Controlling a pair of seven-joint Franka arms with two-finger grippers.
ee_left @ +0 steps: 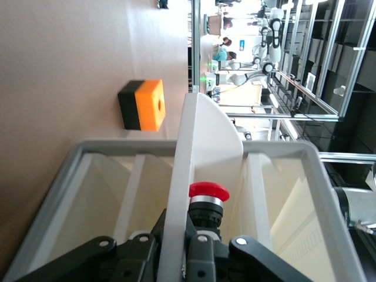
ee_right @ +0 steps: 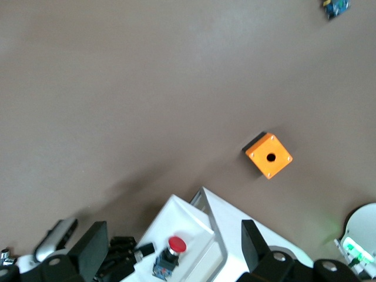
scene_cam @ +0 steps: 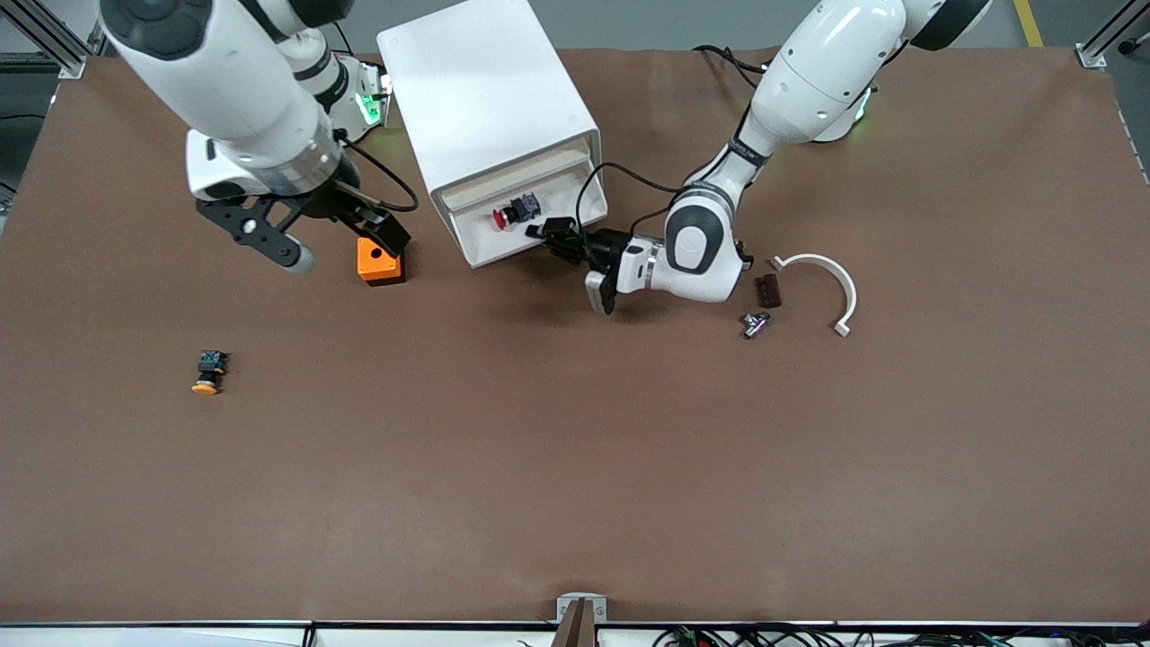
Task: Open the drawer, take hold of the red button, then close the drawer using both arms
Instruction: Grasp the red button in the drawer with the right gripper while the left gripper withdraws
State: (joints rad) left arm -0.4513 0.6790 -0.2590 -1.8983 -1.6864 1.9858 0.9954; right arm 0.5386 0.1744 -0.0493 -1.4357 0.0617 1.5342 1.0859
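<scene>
We see the white cabinet at the robots' side of the table, its top drawer pulled out toward the front camera. The red-capped button lies on its side inside that open drawer; it also shows in the right wrist view and the left wrist view.

Left gripper is at the drawer's front edge, near the middle, fingers pressed together on the drawer's front wall. In the left wrist view the wall runs between its fingers, with the button just beside them.

Right gripper hangs over the table next to the cabinet, toward the right arm's end, fingers spread wide and holding nothing. Just under it sits the orange cube with a hole in its top face.

Yellow-capped button lies well apart, nearer the front camera, toward the right arm's end. Toward the left arm's end we see a white curved bracket, a small dark block and a small metal piece beside the left arm's wrist.
</scene>
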